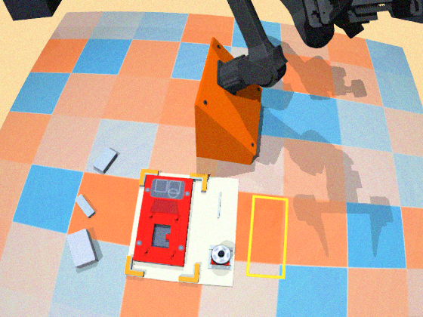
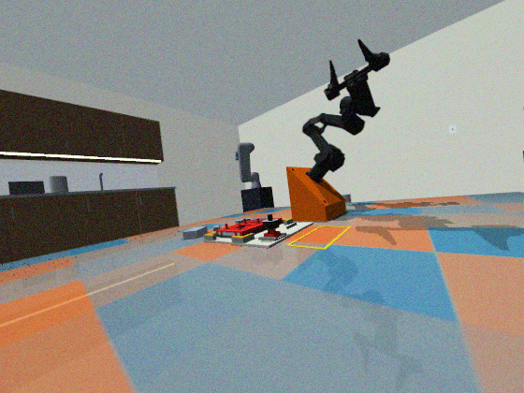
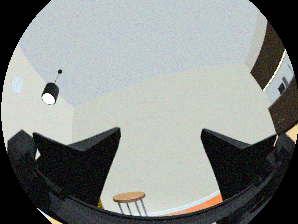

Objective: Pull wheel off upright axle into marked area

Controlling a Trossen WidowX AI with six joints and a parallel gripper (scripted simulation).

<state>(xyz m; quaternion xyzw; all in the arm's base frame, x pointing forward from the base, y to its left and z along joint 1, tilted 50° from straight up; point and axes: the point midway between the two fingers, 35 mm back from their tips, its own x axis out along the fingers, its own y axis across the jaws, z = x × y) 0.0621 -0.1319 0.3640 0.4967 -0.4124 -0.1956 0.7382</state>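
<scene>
A: From the top, where is the wheel (image 1: 220,254)?
B: On its axle, on the white board (image 1: 223,211), just beside the yellow marked area (image 1: 267,237).
A: And from the side?
B: The gripper (image 2: 354,60) is high above the orange stand (image 2: 312,196), pointing up.
A: The wrist view?
B: Its fingers are wide apart, holding nothing.

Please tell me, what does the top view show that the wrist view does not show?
Only the top view shows the wheel on its axle, the yellow marked area, the red board and the orange arm base. Only the wrist view shows a ceiling lamp, a stool and the open, empty hand pointing up. Both show a bit of orange and blue checkered floor.
</scene>
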